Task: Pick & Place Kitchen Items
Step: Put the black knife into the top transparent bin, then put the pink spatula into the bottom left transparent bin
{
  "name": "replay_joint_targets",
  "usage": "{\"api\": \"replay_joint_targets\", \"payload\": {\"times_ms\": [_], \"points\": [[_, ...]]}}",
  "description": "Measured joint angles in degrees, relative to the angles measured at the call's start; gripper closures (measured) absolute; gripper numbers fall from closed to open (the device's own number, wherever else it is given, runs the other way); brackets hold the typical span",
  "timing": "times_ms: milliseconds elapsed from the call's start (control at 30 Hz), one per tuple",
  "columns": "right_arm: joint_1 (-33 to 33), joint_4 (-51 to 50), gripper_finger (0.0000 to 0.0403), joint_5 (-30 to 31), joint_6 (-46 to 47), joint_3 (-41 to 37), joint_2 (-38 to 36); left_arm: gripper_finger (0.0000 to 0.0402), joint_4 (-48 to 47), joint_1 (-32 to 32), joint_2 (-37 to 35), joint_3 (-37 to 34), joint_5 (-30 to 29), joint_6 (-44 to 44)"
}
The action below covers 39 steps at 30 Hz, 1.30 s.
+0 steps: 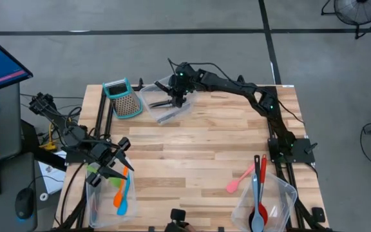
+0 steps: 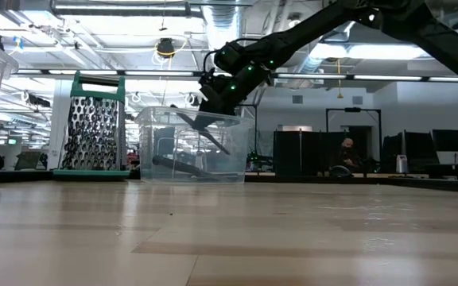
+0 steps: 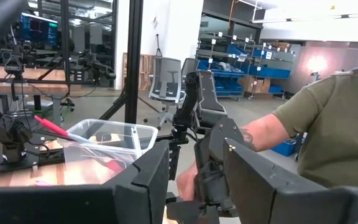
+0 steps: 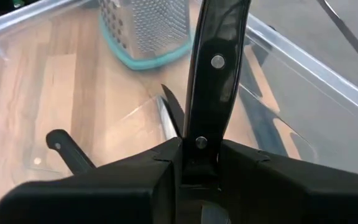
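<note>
Upper centre of the high view: my right gripper point(image 1: 176, 96) pinches a black-handled knife point(image 4: 213, 68) over the clear tub point(image 1: 148, 96), apparently sorting blades there. Lower left: left gripper point(image 1: 111, 161) half-open, empty, above the spatula tub point(image 1: 94, 206).

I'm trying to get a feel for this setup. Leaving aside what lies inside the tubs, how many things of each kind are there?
Clear plastic tubs: 3 (far tub, left tub, right tub)
Box grater: 1
Pink spatula, loose on the table: 1
Black-handled knife, held by the right gripper: 1
Total: 6
</note>
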Motion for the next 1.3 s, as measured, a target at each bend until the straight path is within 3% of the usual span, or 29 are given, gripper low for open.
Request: {"api": "replay_joint_targets", "payload": {"times_ms": [500,867,1033,1167,1300], "points": [[0.1,-1.2,0.0328,1.5,0.0,0.0,0.0,0.0270,0.0,0.0,0.0,0.0,0.0,0.0],[0.4,-1.8,0.0220,1.3,2.6,0.8,0.0,0.0270,0.0,0.0,0.0,0.0,0.0,0.0],[1.7,-15.6,0.0153,-0.7,5.0,11.7,-2.1,0.0270,0.0,0.0,0.0,0.0,0.0,0.0],[4.0,-32.6,0.0139,1.9,13.2,24.2,-6.3,0.0270,0.1,0.0,0.0,0.0,0.0,0.0],[9.0,-43.4,0.0142,8.7,28.8,21.2,-13.9,0.0270,0.2,0.0,0.0,-0.1,0.0,0.0]]}}
